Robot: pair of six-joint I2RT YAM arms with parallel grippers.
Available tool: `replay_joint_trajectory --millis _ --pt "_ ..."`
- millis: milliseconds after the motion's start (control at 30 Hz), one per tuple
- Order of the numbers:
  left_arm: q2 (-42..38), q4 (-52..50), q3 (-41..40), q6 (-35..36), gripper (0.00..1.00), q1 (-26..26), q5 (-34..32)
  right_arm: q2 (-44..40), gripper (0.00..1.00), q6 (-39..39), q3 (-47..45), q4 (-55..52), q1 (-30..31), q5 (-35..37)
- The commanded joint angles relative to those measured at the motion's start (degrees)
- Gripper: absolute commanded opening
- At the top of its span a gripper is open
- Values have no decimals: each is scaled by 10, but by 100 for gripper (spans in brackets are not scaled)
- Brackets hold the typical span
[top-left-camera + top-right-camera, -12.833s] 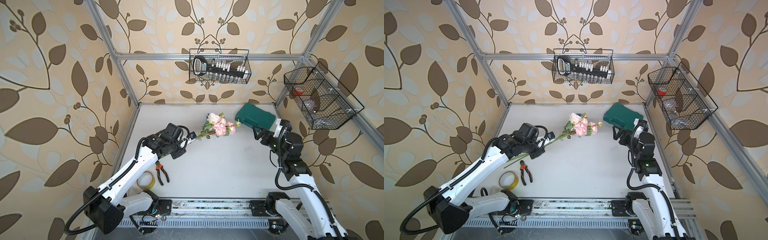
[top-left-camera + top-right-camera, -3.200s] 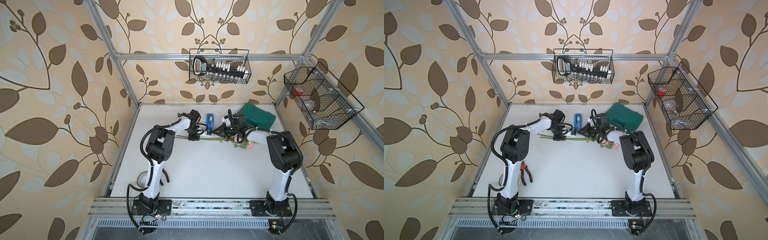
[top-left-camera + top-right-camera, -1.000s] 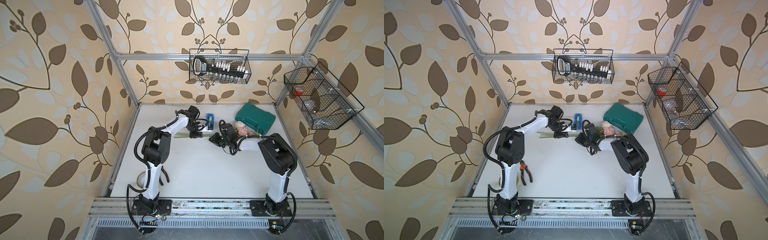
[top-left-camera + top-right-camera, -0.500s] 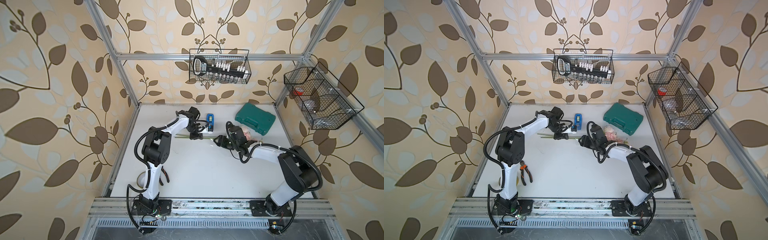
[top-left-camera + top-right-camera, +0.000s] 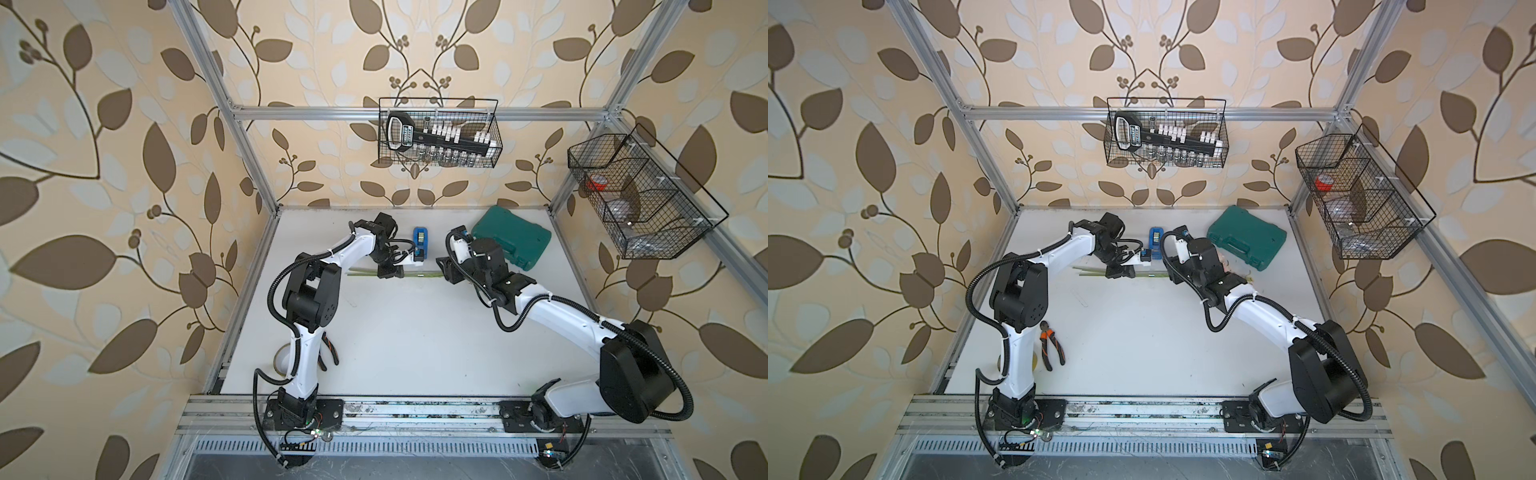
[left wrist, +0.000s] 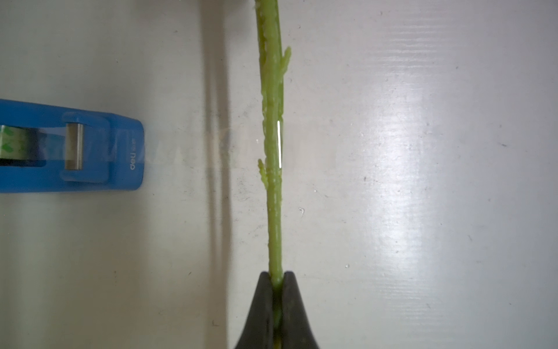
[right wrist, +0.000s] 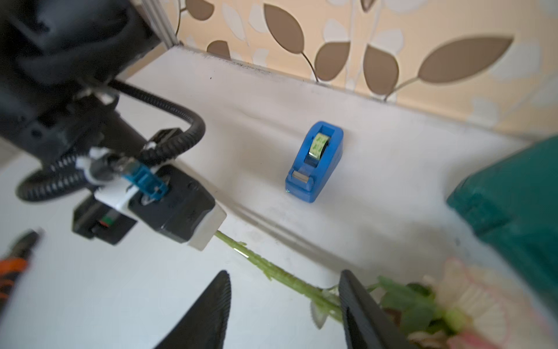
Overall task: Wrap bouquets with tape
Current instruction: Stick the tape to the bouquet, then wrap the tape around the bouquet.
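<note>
Left wrist: dispenser [image 6: 69, 148] reads, seemingly, "deli"; claw [image 6: 277, 276] pinching stems [image 6: 273, 151].

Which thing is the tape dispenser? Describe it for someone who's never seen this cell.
Look toward the far edge of the white table, left of the teal case in a top view. Just behind the bouquet stands the dispenser: a small wedge, the only bright blue thing there, carrying a pale green-printed roll.

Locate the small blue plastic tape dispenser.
In both top views the dispenser stands near the back wall, just beyond the green bouquet stems, between the left gripper and the teal case.
</note>
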Motion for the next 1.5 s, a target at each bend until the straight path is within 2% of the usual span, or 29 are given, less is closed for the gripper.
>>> replay_joint_trajectory --millis 0,67,100,200,267,467,767,1100,1467 --pt "-20 -4 4 13 0 5 42 11 53 -287 -37 23 1 -69" --pt "-18 -6 6 15 0 5 44 8 52 -418 -65 2 1 -124" --pt "-18 -6 7 14 0 5 44 4 51 -447 -76 9 -2 -144" --pt "-16 -5 10 15 0 5 47 8 51 -474 -85 48 -25 -207" --pt "-15 -7 12 15 0 5 49 27 55 -481 -68 52 -34 -239" --pt "-16 -10 14 15 0 6 54 88 60 -526 -24 51 -33 -261" --pt "-8 -14 20 17 0 8 54 160 58 -569 16 82 -14 -198" --pt "-5 -18 23 19 0 8 55 220 56 -583 59 95 -5 -183" --pt "-5 -18 25 22 0 9 59 267 46 -603 94 67 0 -152"
